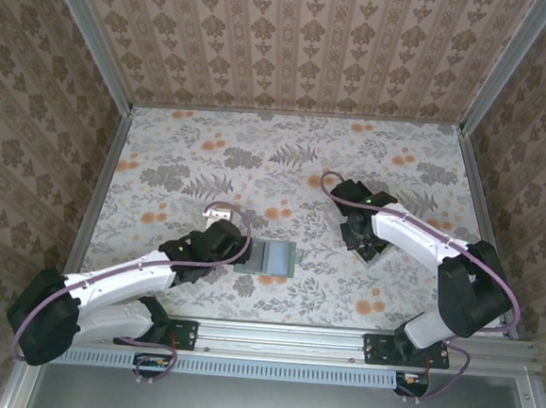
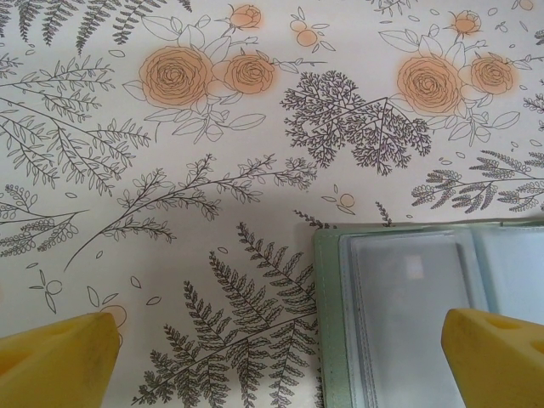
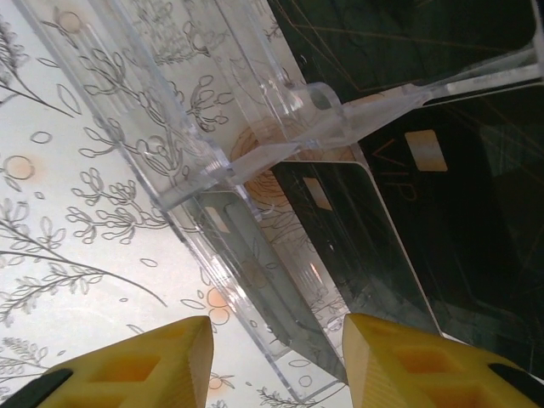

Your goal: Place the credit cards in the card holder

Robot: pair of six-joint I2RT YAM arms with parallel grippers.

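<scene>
With the left fingers (image 2: 59, 357) spread wide above the card holder (image 1: 267, 257) at the top view's centre, the part-open right fingers (image 3: 127, 365), straddling the edge of the clear rack (image 3: 153, 110), should be closed on one black credit card (image 3: 365, 221) only, not the plastic.

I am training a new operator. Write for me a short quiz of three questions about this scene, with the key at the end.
1. True or false: the card holder lies open, its clear pockets showing.
2. Which arm reaches to the clear plastic rack? A) left B) right C) both
3. What colour are the credit cards in that rack?

Key: 1 true; 2 B; 3 black.
</scene>
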